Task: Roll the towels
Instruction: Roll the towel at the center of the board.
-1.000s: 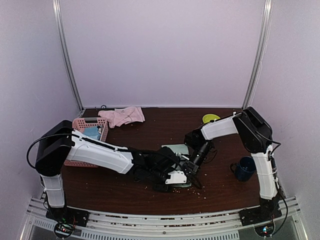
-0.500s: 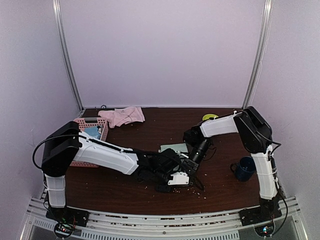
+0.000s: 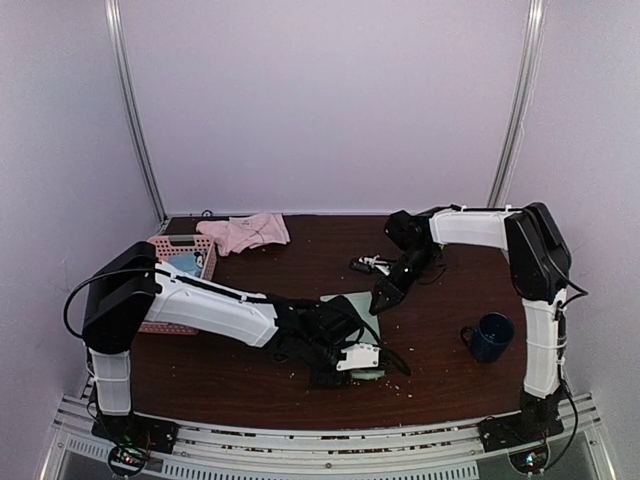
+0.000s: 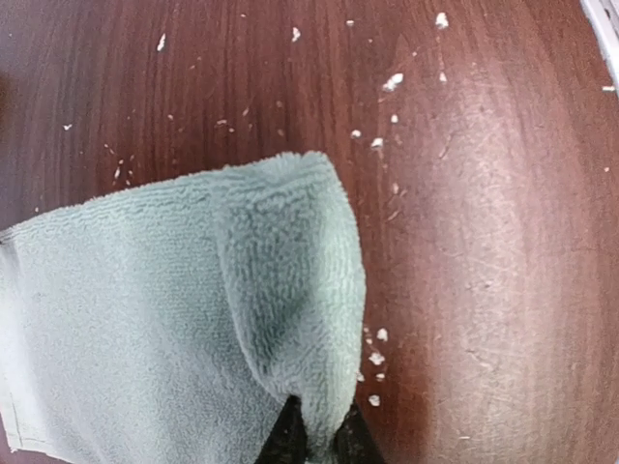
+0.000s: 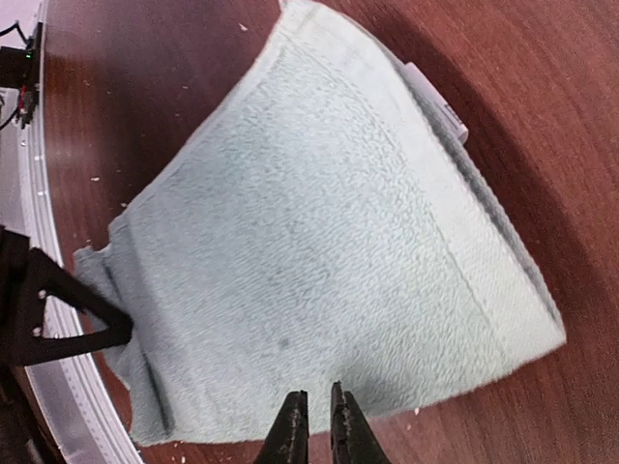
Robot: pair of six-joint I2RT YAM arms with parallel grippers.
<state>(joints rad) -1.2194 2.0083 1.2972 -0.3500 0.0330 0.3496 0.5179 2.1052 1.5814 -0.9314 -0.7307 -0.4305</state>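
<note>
Since a second ago the right gripper [image 5: 314, 420], nearly closed and empty, has been withdrawn from the sage green towel [image 3: 352, 318], whose near edge is pinched by the left gripper [image 4: 319, 440], its long axis unclear.

top: high, behind arms | wrists: close, downward | shared: green towel [image 5: 319, 242]

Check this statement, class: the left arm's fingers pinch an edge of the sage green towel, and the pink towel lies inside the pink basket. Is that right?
Not quite. The pink towel lies on the table beside the pink basket, not inside it, as the top external view shows. The left fingers do pinch the green towel.
</note>
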